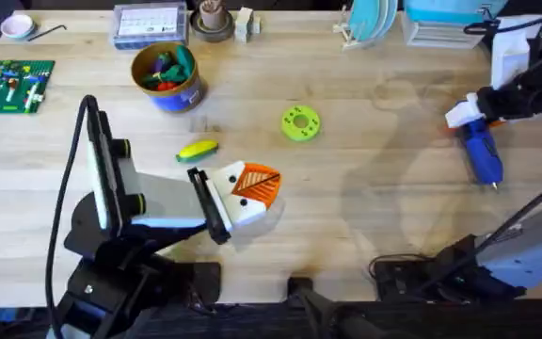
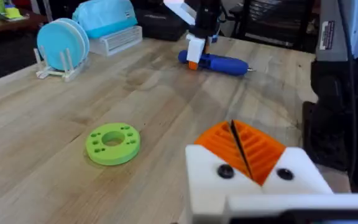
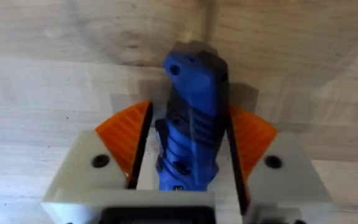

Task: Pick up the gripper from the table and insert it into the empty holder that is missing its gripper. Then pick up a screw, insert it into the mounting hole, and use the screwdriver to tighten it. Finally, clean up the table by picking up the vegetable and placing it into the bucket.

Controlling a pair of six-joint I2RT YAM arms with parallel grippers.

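Note:
The blue screwdriver (image 1: pixel 485 156) lies on the table (image 1: pixel 374 217) at the right, bit pointing toward the front edge. My right gripper (image 1: pixel 475 121) is open around its rear end, and an orange pad (image 3: pixel 126 138) stands at each side of the blue body (image 3: pixel 191 112). The yellow vegetable (image 1: pixel 197 150) with its green end lies left of centre, just behind my left gripper (image 1: pixel 260 185). That gripper is shut and empty, orange pads (image 2: pixel 260 149) together. The blue bucket (image 1: pixel 166 75) of toy vegetables stands at the back left. The loose gripper piece, the empty holder and the screw are out of view.
A green round disc (image 1: pixel 300 123) with holes lies mid-table, right of the vegetable. Along the back edge stand a clear box (image 1: pixel 149 24), a grey-brown cup (image 1: pixel 213 21), a plate rack (image 1: pixel 365 24) and a blue-lidded container (image 1: pixel 440 19). A green board (image 1: pixel 12 85) lies far left.

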